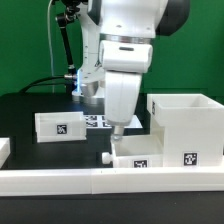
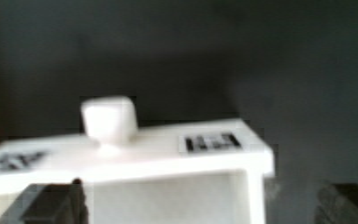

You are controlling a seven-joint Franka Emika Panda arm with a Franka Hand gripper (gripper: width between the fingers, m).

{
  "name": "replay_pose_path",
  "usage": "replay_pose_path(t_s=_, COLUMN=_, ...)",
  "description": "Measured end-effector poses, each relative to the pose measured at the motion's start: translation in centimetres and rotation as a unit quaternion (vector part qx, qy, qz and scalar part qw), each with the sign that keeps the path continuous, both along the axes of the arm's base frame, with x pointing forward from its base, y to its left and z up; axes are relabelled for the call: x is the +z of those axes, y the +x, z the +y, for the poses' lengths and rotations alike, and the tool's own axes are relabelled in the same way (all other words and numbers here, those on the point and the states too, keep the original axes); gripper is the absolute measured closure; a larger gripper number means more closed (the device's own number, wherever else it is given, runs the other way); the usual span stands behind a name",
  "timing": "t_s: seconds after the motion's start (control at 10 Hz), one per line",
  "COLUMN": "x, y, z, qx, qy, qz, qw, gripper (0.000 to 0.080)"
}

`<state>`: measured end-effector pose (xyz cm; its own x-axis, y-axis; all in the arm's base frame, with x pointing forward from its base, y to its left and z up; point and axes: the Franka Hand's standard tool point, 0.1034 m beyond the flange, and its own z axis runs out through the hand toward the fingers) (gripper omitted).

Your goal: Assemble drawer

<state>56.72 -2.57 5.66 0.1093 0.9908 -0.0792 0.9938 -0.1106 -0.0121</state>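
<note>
The drawer casing point(image 1: 186, 122), a large white open-topped box with tags, stands at the exterior view's right. One shallow knobbed tray point(image 1: 148, 155) sticks out from its left side against the rail, its knob point(image 1: 103, 157) pointing to the exterior view's left. A second tray point(image 1: 62, 125) sits at the left. My gripper point(image 1: 117, 129) hangs just above the front tray's knob end. In the wrist view the tray point(image 2: 158, 155) with its knob point(image 2: 108, 118) and tags lies below the open gripper point(image 2: 197, 208). The dark left finger stands over it and the right one beyond its right edge; they hold nothing.
A long low white border rail point(image 1: 90, 181) runs along the front. The marker board point(image 1: 96, 121) lies on the black table behind the gripper. A black stand and cables rise at the back left point(image 1: 64, 45).
</note>
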Motion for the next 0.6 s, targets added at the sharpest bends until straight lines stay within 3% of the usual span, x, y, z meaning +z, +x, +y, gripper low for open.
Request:
replay_pose_path(t_s=0.2, x=0.1, y=0.1, z=-1.2, qx=-0.001, qy=0.001, qz=0.001, qw=1.0, gripper=0.015)
replay_pose_path(t_s=0.4, x=0.0, y=0.1, z=-1.3, qx=-0.003, qy=0.001, qz=0.002, qw=1.0, gripper=0.015)
replay_pose_path(t_s=0.6, x=-0.6, y=-0.1, z=-3.4, qx=0.005, qy=0.035, qz=0.005, qw=0.999, gripper=0.015)
